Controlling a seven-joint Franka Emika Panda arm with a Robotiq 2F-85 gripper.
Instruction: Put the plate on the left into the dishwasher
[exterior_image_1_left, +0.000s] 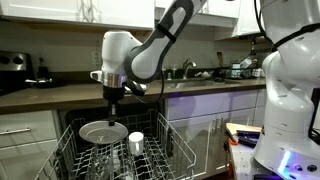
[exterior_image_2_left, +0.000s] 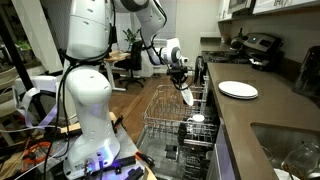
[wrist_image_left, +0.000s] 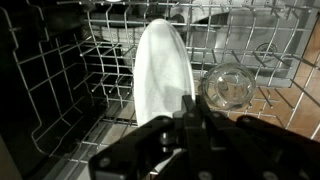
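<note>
The white plate (exterior_image_1_left: 103, 131) (exterior_image_2_left: 187, 96) hangs from my gripper (exterior_image_1_left: 113, 110) (exterior_image_2_left: 181, 83), which is shut on its rim. It is just above the pulled-out wire rack (exterior_image_1_left: 160, 152) (exterior_image_2_left: 165, 112) of the open dishwasher. In the wrist view the plate (wrist_image_left: 160, 70) stands nearly edge-on among the rack's tines (wrist_image_left: 90, 75), and my gripper (wrist_image_left: 190, 108) pinches its near edge. Whether the plate's lower edge touches the rack is not clear.
A clear glass (wrist_image_left: 226, 87) (exterior_image_1_left: 135, 142) stands upright in the rack close beside the plate. A small stack of white plates (exterior_image_2_left: 238, 90) lies on the dark counter (exterior_image_2_left: 262, 112), with a sink (exterior_image_2_left: 290, 150) nearer the camera. White drawers (exterior_image_1_left: 25, 140) flank the dishwasher.
</note>
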